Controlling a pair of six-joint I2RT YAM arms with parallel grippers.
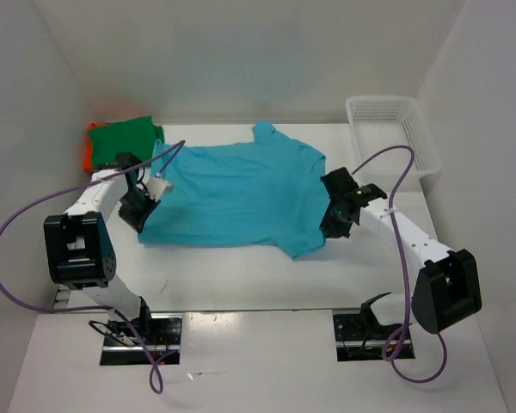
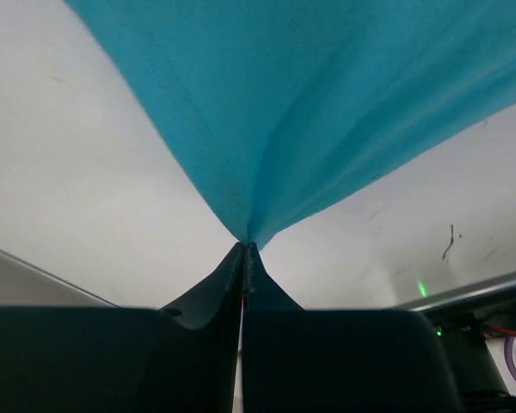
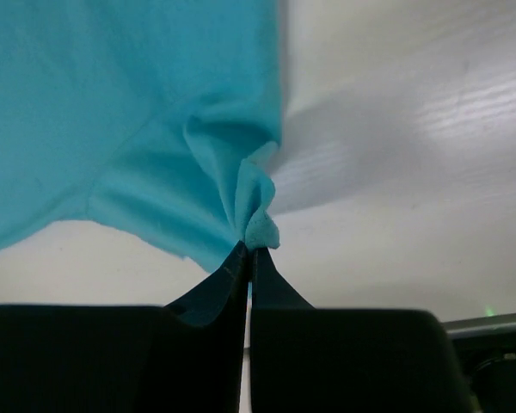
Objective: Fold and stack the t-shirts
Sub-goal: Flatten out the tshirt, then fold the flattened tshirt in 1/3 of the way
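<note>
Jaws on both our arms are clamped on the turquoise t-shirt point(image 1: 232, 194), the left jaws at its left edge, the right jaws on a bunched fold at its right. It lies spread across the middle of the surface point(image 1: 241, 284); we see the green t-shirt point(image 1: 125, 136) atop the orange t-shirt point(image 1: 87, 157) at the far left.

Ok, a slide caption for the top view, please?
Left gripper and right gripper pinch opposite ends of the turquoise t-shirt.
</note>
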